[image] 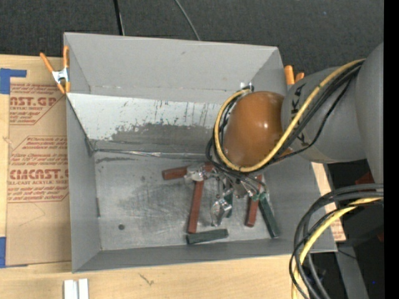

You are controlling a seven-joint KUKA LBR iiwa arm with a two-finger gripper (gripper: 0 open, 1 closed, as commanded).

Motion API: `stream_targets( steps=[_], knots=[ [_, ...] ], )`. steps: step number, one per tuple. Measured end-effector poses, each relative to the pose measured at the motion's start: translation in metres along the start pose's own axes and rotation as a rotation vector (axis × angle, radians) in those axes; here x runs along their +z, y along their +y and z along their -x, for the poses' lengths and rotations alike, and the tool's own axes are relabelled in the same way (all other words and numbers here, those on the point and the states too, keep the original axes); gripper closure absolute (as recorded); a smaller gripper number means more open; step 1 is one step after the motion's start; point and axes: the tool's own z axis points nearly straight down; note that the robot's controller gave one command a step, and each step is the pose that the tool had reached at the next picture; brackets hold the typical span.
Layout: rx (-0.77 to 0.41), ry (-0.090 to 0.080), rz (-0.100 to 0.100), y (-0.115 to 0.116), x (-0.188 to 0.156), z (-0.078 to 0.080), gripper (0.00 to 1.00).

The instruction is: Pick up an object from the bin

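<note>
1. Camera view, looking down: the gripper [220, 207] hangs low over the right half of the grey metal bin [124, 136]. The arm's orange wrist cover [252, 129] and looped cables hide part of the floor behind it.
2. Whether the gripper is open or closed cannot be told from this angle, and nothing can be seen held in it.
3. A long brown stick [196, 205] lies just left of the gripper, running from near to far. A shorter brown stick [251, 212] and a dark green stick [269, 218] lie just to its right.
4. A small brown piece [174, 174] rests farther back on the left, and a dark stick [207, 236] lies crosswise by the near wall.
5. The gripper appears to sit here because every pick candidate is gathered in this one cluster; which stick it is after is unclear.
6. The sticks lie flat and close together, so a grasp may well disturb a neighbour.
</note>
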Motion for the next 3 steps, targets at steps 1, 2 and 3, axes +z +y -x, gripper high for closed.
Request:
stream_targets(
  steps=[1, 2, 3],
  knots=[
    [-0.379, 0.003, -0.003, -0.020, 0.026, -0.019, 1.00],
    [-0.379, 0.003, -0.003, -0.020, 0.026, -0.019, 1.00],
    [-0.397, -0.008, -0.004, -0.028, -0.155, -0.014, 1.00]
  ],
)
